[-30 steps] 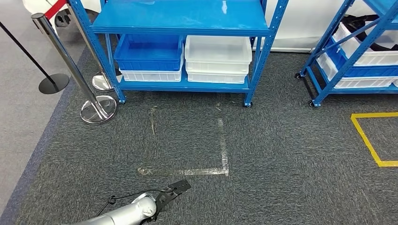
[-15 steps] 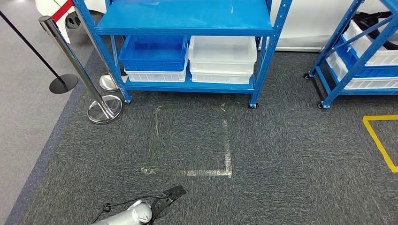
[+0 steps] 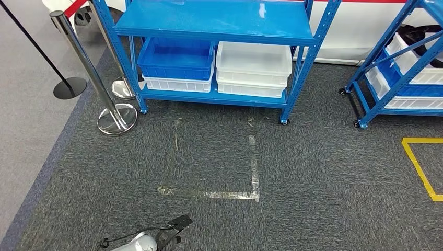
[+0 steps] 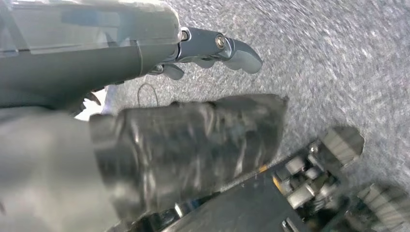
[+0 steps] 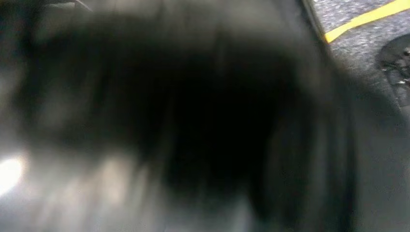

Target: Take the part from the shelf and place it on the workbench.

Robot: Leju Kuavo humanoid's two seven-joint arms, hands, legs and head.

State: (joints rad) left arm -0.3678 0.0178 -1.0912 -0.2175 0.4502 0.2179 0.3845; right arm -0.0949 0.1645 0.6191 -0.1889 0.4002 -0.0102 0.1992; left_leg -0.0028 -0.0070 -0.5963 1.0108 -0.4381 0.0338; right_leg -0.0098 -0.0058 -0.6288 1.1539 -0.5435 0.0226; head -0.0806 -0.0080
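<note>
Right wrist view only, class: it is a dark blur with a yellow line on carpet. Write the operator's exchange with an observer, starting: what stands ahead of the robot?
Observer: A blue shelf stands ahead, across the carpet.
Operator: Anything on it?
Observer: On its lower level, a blue bin beside white bins.
Operator: Where is the left hand?
Observer: The left hand is low over the carpet, near the head view's bottom edge.

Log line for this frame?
phase: facing blue shelf, pick not yet done | left hand: hanging low over carpet, grip unclear | lower level: blue bin, white bins
</note>
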